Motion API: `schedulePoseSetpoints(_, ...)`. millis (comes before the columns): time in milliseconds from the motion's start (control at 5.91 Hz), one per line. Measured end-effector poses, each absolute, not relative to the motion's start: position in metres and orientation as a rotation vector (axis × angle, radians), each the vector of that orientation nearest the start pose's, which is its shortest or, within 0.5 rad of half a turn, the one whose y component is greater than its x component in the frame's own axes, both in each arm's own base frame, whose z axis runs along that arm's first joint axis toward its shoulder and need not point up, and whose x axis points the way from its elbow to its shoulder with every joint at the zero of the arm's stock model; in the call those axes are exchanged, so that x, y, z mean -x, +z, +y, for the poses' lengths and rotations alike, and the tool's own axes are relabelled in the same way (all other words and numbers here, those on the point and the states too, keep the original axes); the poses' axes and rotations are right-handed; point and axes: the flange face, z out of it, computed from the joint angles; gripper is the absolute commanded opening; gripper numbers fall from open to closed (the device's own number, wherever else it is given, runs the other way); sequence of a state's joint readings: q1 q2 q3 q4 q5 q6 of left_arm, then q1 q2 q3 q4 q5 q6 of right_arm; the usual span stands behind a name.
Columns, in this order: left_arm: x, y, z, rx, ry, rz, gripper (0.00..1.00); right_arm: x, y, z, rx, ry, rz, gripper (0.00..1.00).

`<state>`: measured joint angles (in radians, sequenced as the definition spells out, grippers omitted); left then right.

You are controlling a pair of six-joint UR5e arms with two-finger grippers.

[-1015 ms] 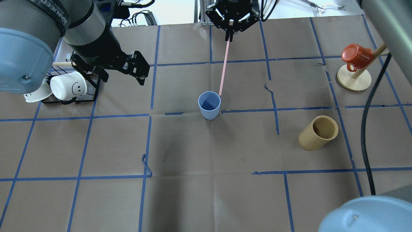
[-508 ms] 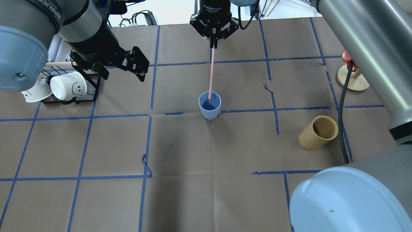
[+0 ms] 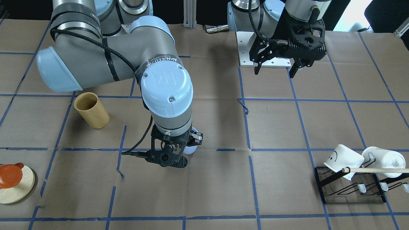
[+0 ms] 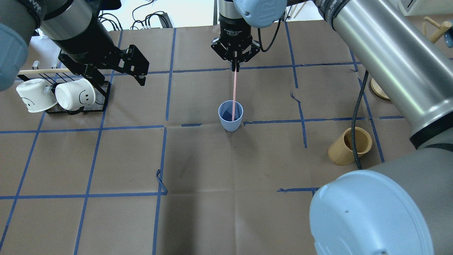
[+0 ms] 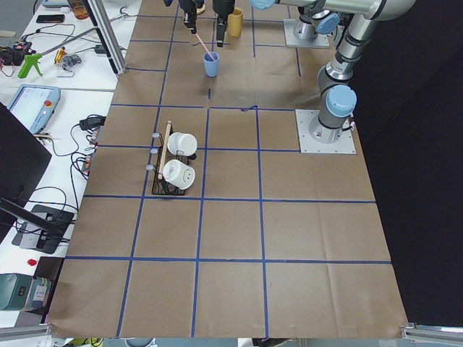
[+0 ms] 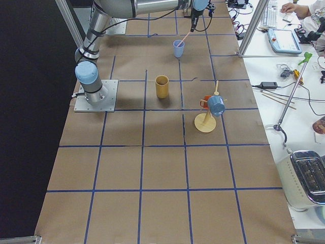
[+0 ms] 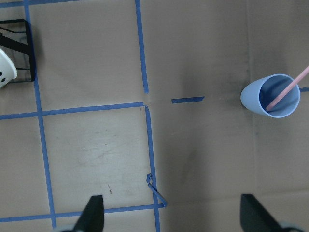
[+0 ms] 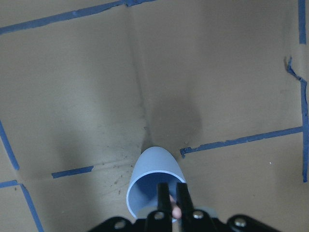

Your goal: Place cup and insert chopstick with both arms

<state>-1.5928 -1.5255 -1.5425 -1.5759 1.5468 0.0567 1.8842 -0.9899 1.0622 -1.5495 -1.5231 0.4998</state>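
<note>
The light blue cup [image 4: 230,116] stands upright mid-table. It also shows in the left wrist view [image 7: 270,95] and the right wrist view [image 8: 154,179]. My right gripper [image 4: 235,68] is shut on the top of the pink chopstick [image 4: 234,92], directly over the cup. The stick's lower end is inside the cup [image 7: 282,98]. In the front view the right gripper [image 3: 169,156] hides most of the cup [image 3: 191,149]. My left gripper [image 4: 118,76] is open and empty, off to the left near the mug rack, also seen in the front view [image 3: 274,70].
A tan bamboo cylinder [image 4: 348,147] stands at the right, with the right arm's cable across it. A black rack with two white mugs [image 4: 74,94] and a wooden dowel [image 4: 42,71] is at the left. An orange mug on a wooden stand [image 3: 11,175] is far right.
My right gripper moved toward the cup with the chopstick. The stick's lower end went from behind the rim into the cup. The left gripper drew back a little to the left.
</note>
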Motion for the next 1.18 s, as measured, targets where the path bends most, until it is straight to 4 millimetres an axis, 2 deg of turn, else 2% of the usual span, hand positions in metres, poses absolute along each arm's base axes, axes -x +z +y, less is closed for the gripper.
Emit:
schedulePoseSetpoints(169, 0.146, 0.523, -0.475, -0.124, -0.107, 3.160, 0.99, -0.352, 0.368, -0.637, -0.298, 0.162, 3.113, 0.76)
schedulePoseSetpoints(338, 0.146, 0.523, -0.474, -0.125, -0.105, 3.162, 0.99, -0.352, 0.362, -0.636, -0.294, 0.158, 3.110, 1.00)
schedulePoseSetpoints(508, 0.146, 0.522, -0.474, -0.125, -0.103, 3.163, 0.99, -0.352, 0.361, -0.636, -0.287, 0.155, 3.108, 1.00)
schedulePoseSetpoints(677, 0.146, 0.522, -0.473, -0.125, -0.104, 3.162, 0.99, -0.347, 0.370, -0.639, -0.293, 0.135, 3.101, 1.00)
schedulePoseSetpoints(846, 0.146, 0.522, -0.471, -0.124, -0.105, 3.161, 0.99, -0.335, 0.395, -0.642, -0.286, 0.104, 3.097, 1.00)
schedulePoseSetpoints(1015, 0.145, 0.522, -0.468, -0.122, -0.107, 3.161, 0.99, -0.306, 0.425, -0.643, -0.250, 0.100, 3.104, 1.00)
schedulePoseSetpoints(1185, 0.145, 0.522, -0.465, -0.121, -0.108, 3.162, 0.99, -0.261, 0.452, -0.637, -0.204, 0.141, 3.114, 1.00)
